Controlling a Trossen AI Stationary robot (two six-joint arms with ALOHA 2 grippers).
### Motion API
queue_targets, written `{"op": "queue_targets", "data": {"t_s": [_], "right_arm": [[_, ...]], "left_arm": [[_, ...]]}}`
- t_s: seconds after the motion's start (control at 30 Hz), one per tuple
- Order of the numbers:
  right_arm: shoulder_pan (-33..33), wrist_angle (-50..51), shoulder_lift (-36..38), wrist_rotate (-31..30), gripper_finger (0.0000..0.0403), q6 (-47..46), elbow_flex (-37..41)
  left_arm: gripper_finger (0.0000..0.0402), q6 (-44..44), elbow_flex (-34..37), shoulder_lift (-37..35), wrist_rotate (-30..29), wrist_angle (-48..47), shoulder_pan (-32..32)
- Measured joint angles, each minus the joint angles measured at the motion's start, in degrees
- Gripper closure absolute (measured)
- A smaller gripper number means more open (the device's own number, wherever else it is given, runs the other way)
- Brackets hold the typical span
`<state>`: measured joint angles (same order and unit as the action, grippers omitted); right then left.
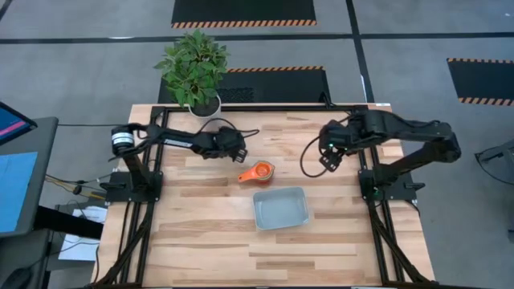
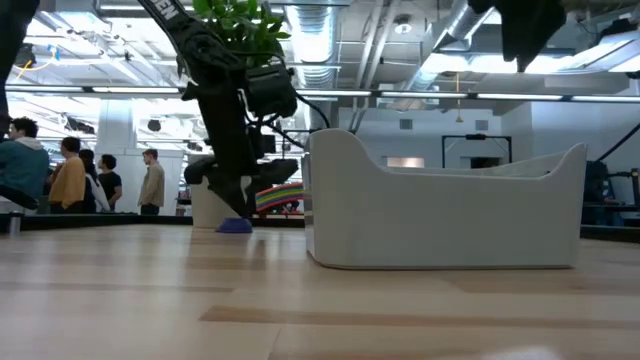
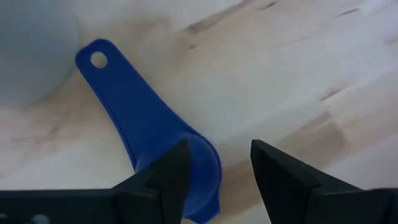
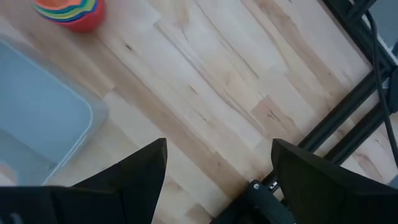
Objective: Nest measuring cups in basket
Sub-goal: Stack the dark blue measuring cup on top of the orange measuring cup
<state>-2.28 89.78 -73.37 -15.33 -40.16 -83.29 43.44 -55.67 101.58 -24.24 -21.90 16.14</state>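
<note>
The left gripper [image 3: 214,177] hangs low over the table [image 1: 201,233] with its two dark fingers [image 3: 171,174] parted by a narrow gap. Its own wrist view shows a dark blue measuring cup [image 3: 149,134] lying on the wood, its bowl beside and partly behind one fingertip and outside the gap, its flat handle pointing away towards a pale rounded shape that is too blurred to identify. The fingers enclose nothing. From above this cup is hidden beneath the gripper [image 1: 233,147]; in the low view it appears only as a small blue form [image 2: 235,226] on the table under the arm.

The right gripper [image 4: 217,168] is held above bare wood near the table's back right, its fingers [image 4: 146,168] spread wide and empty. Its wrist view shows a nested stack of cups [image 4: 68,12], red outermost with orange, yellow and green rims inside, near a corner of the basket [image 4: 37,118].

The high view places that stack [image 1: 259,171] just behind the basket [image 1: 281,208], apart from it, at the table's centre. The basket holds no cups. A potted plant [image 1: 194,68] stands at the back edge. The low view alone shows people [image 2: 70,175] standing in the room beyond.
</note>
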Motion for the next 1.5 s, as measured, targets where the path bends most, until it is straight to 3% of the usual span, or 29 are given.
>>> {"op": "queue_targets", "data": {"t_s": [0.33,0.6,0.7,0.83,0.93,1.13,1.37,1.5], "right_arm": [[1.55,-0.09,1.38,-0.15,0.0095,-0.02,-0.02],[1.55,0.00,0.99,-0.25,0.0094,0.08,-0.04],[1.54,-0.54,0.98,-1.38,0.0094,0.08,-0.04],[1.55,-2.65,0.97,-4.18,0.0094,0.18,-0.04],[1.90,-6.05,0.97,-4.24,0.0094,0.26,-0.04],[6.87,-24.01,0.97,-2.24,0.0094,4.80,1.52],[10.14,-51.45,-2.67,-1.64,0.0094,14.86,5.16],[8.53,-66.86,-8.22,3.46,0.0095,18.16,4.49]], "left_arm": [[0.0237,9.29,-0.10,-3.19,11.27,-10.47,-7.53],[0.0237,19.39,0.07,-5.58,25.44,-25.33,-20.44],[0.0237,22.46,-0.22,-6.95,25.57,-25.41,-25.57],[0.0237,25.25,-3.90,-12.28,19.84,-26.53,-28.29],[0.0237,25.88,-6.89,-16.32,17.76,-33.05,-30.15],[0.0237,33.21,-7.59,-21.73,17.08,-54.56,-37.27],[0.0237,45.02,-7.69,-22.47,16.70,-61.57,-50.38],[0.0237,50.22,-7.69,-22.47,12.14,-62.98,-58.59]]}}
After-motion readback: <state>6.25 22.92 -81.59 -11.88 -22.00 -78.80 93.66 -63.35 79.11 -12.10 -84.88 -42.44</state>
